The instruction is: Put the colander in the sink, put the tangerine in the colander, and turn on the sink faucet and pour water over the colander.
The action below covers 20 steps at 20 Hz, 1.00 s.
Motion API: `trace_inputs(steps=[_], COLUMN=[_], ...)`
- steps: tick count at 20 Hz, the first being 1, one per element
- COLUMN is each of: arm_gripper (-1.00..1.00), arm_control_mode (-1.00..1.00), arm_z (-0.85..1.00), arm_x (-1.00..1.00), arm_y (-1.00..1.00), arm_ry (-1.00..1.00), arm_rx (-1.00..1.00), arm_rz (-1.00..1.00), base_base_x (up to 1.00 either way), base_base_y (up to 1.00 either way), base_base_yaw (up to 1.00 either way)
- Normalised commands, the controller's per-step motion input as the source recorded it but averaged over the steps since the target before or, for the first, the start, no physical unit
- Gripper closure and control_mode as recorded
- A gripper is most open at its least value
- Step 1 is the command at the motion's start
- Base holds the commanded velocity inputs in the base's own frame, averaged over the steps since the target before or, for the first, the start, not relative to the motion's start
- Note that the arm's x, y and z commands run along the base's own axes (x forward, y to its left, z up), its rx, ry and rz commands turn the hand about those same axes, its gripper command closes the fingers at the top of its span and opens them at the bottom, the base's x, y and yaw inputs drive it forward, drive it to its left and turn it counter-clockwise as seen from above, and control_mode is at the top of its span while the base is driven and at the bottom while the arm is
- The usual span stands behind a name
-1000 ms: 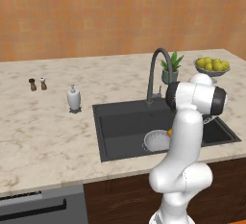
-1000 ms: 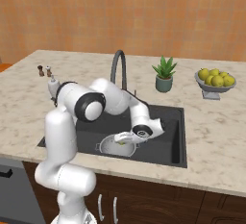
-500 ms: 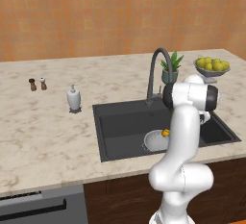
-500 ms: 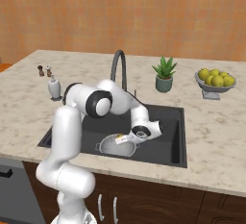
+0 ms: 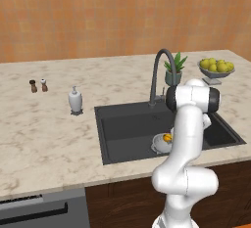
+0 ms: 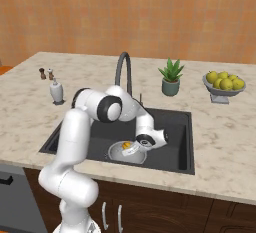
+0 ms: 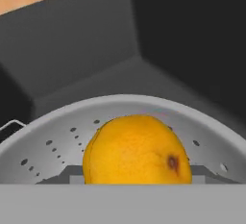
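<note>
Up close, I see the tangerine [image 7: 138, 149] in my end effector [image 6: 131, 148], just over the colander [image 7: 45, 141]. I cannot tell if it is squeezed or let go. The colander sits in the sink [image 5: 127, 129]. Behind stands the sink faucet [image 5: 159, 73].

The back wall [image 5: 98, 16] is covered with warm orange-brown panels that look like wood or fine tile. Below it lies a wide surface [image 5: 44, 134] of light beige marble with pale veins. At 6 o'clock, under the surface, dark brown cabinet doors [image 6: 150, 212] carry thin silver handles [image 6: 111, 211]. At 7 o'clock in the left base view a grey appliance front [image 5: 44, 212] with a dark bar handle is seen. The light is soft and even.
</note>
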Motion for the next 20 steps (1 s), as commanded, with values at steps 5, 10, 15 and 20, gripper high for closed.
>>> trace_inputs(steps=[5,10,15,20], arm_gripper=[1.0,-1.0,-1.0,-1.0], arm_control_mode=[-1.0,-1.0,-1.0,-1.0], arm_z=[-0.2,-0.06,0.01,0.21], arm_x=[0.23,-0.04,-0.16,-0.11], arm_y=[0.0,0.01,-0.09,-0.11], arm_ry=[-0.09,-0.11,-0.13,-0.07], arm_rx=[-0.06,-0.11,-0.12,-0.08], arm_rz=[0.05,0.06,0.07,0.08], base_base_x=[0.0,0.0,0.0,0.0], base_base_y=[0.0,0.0,0.0,0.0], base_base_yaw=[0.0,0.0,0.0,0.0])
